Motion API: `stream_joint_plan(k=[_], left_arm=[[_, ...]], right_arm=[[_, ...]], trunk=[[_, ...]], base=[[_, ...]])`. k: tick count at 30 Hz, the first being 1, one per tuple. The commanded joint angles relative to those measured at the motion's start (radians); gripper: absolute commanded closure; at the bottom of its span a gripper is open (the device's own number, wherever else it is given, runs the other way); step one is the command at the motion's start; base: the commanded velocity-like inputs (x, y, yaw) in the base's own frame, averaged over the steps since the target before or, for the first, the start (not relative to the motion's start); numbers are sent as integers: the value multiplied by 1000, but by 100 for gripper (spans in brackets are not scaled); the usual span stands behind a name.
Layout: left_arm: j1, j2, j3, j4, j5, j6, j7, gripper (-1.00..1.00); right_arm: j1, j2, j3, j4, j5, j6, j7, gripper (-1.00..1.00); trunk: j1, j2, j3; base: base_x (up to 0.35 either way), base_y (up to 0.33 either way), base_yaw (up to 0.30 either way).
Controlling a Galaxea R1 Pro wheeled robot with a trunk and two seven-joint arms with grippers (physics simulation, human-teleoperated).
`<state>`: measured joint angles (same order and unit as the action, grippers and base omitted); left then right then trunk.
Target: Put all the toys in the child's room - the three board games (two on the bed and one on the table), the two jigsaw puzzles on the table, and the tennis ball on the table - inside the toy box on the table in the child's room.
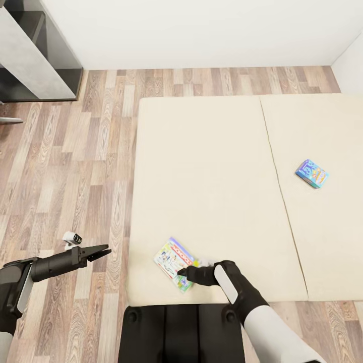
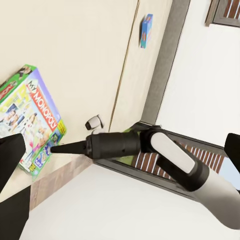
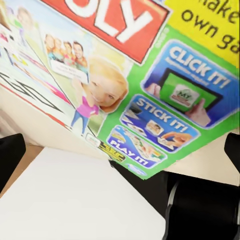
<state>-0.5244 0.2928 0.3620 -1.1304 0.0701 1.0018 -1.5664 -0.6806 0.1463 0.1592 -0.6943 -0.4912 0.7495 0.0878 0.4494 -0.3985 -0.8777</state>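
A bedroom in a home: low beige bed (image 1: 212, 166), wood-plank floor (image 1: 65, 171), white walls (image 1: 201, 30).

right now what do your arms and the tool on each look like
Both arms are smooth, rounded segments: white shells nearer the body, black toward the wrist, with a pale grey-white panel set into the black. The right tool and left tool are black, tapering to two slim pointed fingers. A small white block with dark lenses sits by the left wrist. No loose cables or printed markings show.
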Motion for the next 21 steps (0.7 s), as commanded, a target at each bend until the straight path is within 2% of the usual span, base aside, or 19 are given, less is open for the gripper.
stream_joint_plan(k=[1,16,21], left_arm=[[0,0,0,0,-1,11,-4,-100],[0,5,1,0,0,11,-4,-100],[0,5,1,0,0,11,-4,-100]], right_arm=[[0,0,-1,-7,6,4,5,-100],[-2,1,-2,-19,12,-34,-2,-100],[-27,-3,-2,-16,15,-48,-5,-100]], trunk=[[1,-1,-1],[1,-1,-1],[1,-1,-1]], base=[[0,0,0],[0,0,0],[0,0,0]])
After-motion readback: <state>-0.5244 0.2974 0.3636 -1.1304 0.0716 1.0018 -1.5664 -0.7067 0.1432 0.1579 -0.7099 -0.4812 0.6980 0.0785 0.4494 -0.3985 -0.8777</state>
